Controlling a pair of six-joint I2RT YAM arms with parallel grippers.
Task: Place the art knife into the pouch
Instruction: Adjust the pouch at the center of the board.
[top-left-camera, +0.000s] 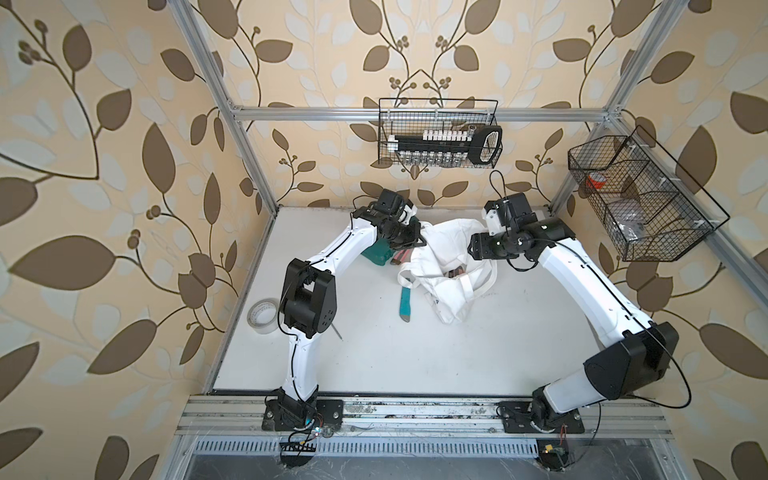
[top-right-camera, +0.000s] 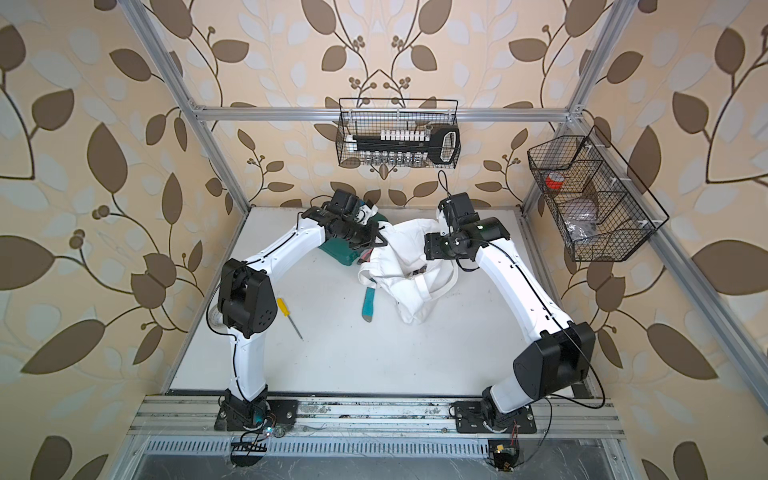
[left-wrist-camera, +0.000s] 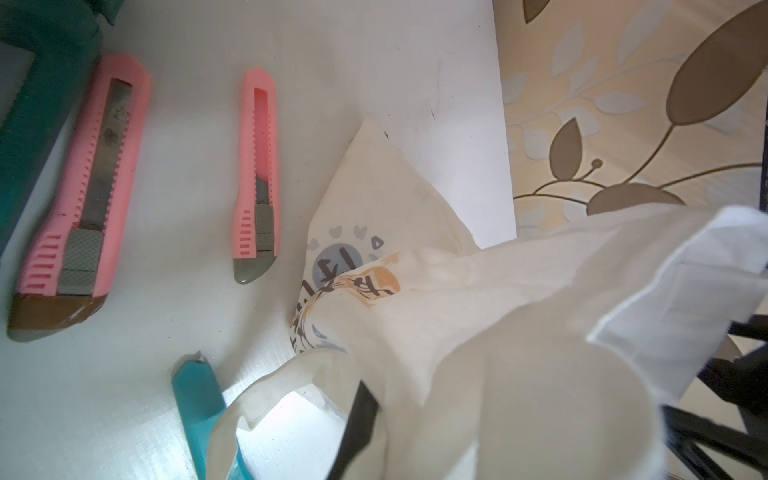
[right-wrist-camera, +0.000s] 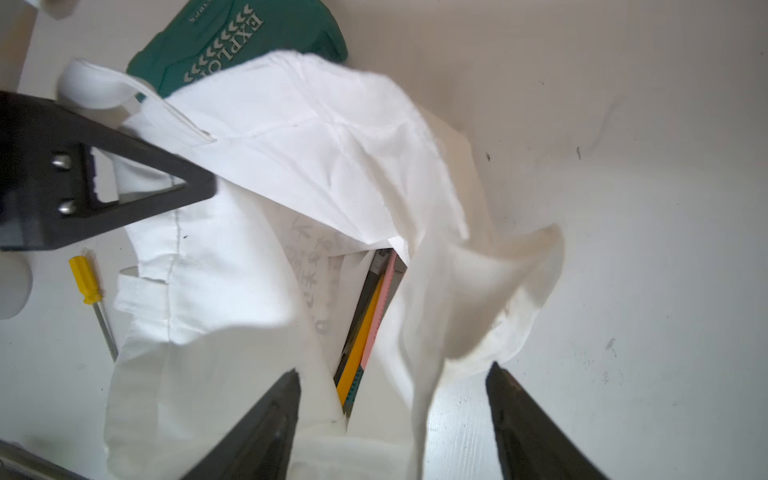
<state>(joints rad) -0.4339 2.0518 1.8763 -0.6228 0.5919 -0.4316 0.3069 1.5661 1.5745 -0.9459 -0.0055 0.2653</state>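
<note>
left claw (top-left-camera: 419, 241) is pressed together on the rim of the pouch (top-left-camera: 440, 266), pinching the white cloth and holding that edge up off the table (top-left-camera: 415, 361), and the mouth of the bag gapes open. right claw (right-wrist-camera: 395, 370) hangs right over that opening, fingers (right-wrist-camera: 266, 424) spread wide and holding nothing. a pale strip of cloth (right-wrist-camera: 432, 374) hangs across the gap between them in the right wrist view. looks like one of the bag's handles, but it's too blurry to swear to.

straight below the right claw, down inside the pouch, a yellow art knife (right-wrist-camera: 361, 336) and a pink art knife (right-wrist-camera: 380, 303) lie side by side, touching, pointing the same way. so those two are in the bag, not in either claw.

out on the table, on the left claw's side of the pouch, a teal art knife (top-left-camera: 405, 305) lies just beside the bag with a handle strap (left-wrist-camera: 257, 382) draped over one end. underneath the left claw there's two more, a big pink knife (left-wrist-camera: 83, 195) and a small pink knife (left-wrist-camera: 255, 174), roughly parallel and apart from each other, the big one just beside the dark green case (right-wrist-camera: 232, 37).

yellow screwdriver (top-right-camera: 286, 311) and tape roll (top-left-camera: 262, 316) sit well away from both claws, back by the elbow of the left arm (top-left-camera: 309, 299).
</note>
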